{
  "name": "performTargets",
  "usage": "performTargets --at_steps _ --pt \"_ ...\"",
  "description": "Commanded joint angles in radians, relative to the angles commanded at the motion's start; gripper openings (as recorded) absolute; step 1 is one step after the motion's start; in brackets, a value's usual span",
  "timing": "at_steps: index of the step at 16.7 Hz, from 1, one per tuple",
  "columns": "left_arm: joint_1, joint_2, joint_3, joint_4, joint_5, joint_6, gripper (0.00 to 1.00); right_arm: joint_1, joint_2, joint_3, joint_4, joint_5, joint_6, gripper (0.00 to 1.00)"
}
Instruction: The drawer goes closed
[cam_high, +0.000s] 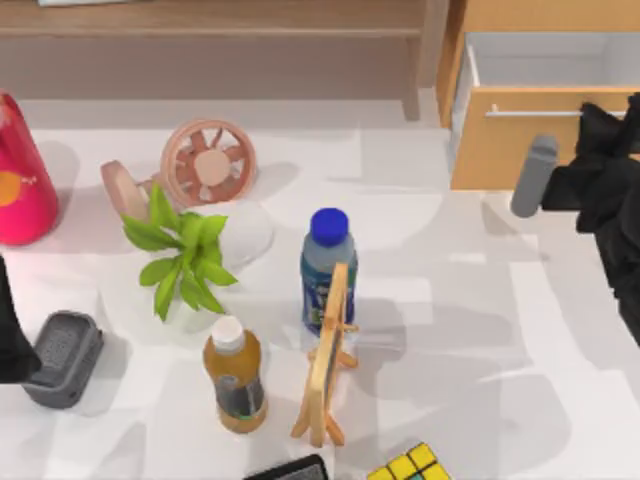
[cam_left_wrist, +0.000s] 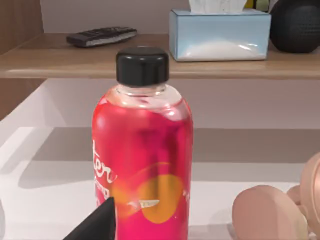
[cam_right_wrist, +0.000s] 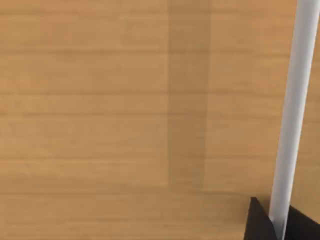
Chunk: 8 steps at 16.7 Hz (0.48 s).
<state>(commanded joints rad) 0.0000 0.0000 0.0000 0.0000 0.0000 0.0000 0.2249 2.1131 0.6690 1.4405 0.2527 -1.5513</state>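
My right claw (cam_high: 598, 112), upper right of the top view, is clamped on the open drawer's (cam_high: 520, 140) silver handle (cam_high: 530, 113). My left arm sits parked at the left edge.

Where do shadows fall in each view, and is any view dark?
No view is dark. Top view: soft grey shadows spread across the white table beside the blue-capped bottle. Left wrist view: shade lies under the long brown wooden shelf. Right wrist view: a darker vertical band crosses the orange-brown wood drawer front.
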Motion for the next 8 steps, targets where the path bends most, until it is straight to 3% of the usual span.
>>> performTargets --at_steps 8 --pt "0.000 0.000 0.000 0.000 0.000 0.000 1.00 -0.029 0.063 0.149 -0.093 -0.025 -0.001 0.00"
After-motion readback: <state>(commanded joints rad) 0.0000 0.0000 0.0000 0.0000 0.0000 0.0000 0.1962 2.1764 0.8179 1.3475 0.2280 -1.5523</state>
